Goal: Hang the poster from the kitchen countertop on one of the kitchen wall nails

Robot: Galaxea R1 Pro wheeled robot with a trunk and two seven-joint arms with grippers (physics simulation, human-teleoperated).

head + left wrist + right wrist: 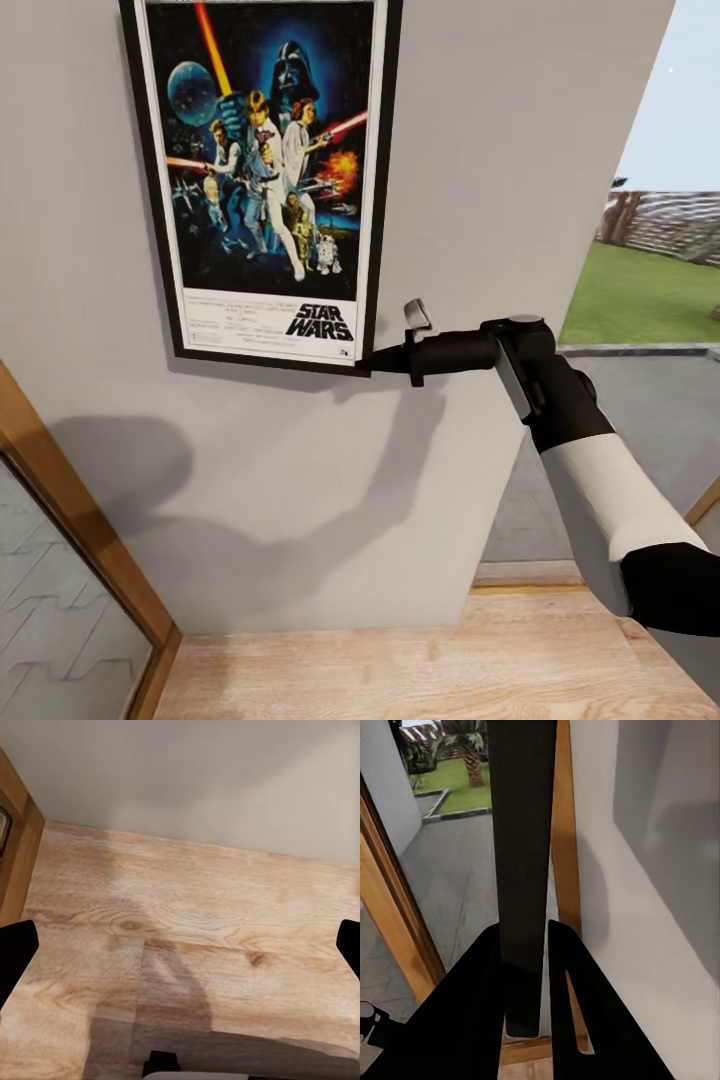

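Poster (265,180) is up against the grey wall (500,200), pinched at its lower right corner by the right gripper (372,360), arm reaching in level from the side. That corner grip looks chosen to keep the artwork facing out and flat to the wall while it is lined up. No nail can be made out; it may sit behind the frame. Close in, the right wrist view gives what the head misses: the black frame edge-on, fingers (472,1012) closed snug on either side. Left gripper (180,945) hangs spread wide with nothing in it over the wood floor (195,907).
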